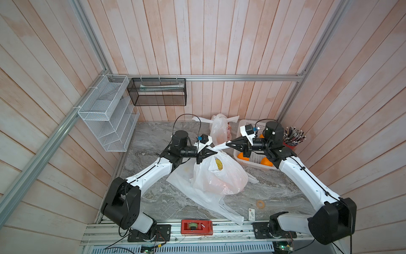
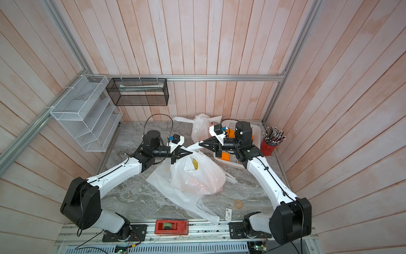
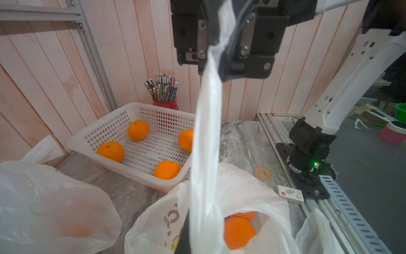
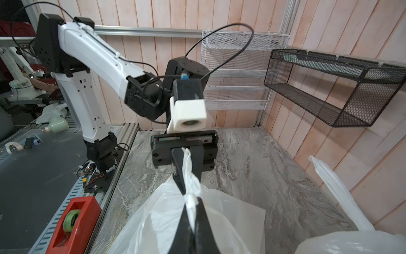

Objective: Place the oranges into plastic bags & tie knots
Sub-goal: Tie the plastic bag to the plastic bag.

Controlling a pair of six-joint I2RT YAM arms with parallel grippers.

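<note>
Both grippers are clamped on plastic. The left gripper (image 1: 212, 151) and the right gripper (image 1: 229, 144) meet tip to tip above the middle of the grey marble tabletop (image 1: 153, 198). Each pinches the twisted white handle strip (image 3: 207, 123) of the filled translucent white plastic bag (image 1: 222, 176). In the left wrist view the strip runs taut from my left fingers straight into the right jaws. I cannot tell whether the bag's second handle is caught in there as well.

The bag sits mid-table just near of the grippers, slumped on a flat, empty white bag (image 1: 204, 198). Its mouth gapes, and glossy round oranges (image 3: 238, 233) show inside. Four more oranges lie loose in the white perforated plastic basket (image 3: 100, 125) at the far right. A third bag (image 1: 217, 132) stands against the far wall with its handle ends sticking out sideways, so it looks already tied.

I judge the step in hand to be the knot on the middle bag. To do it well I would:

- Keep the pull gentle and mostly sideways. Hauling upward could tip the bag and roll fruit out of the open mouth.
- Make sure I have both handles before crossing them. A knot in one strip closes nothing.
- Cross low, close to the bag's neck, so the knot cinches the mouth and does not sit out on the strip.
- Release only one side at a time, because this thin film will slip and untwist as soon as tension drops.
</note>
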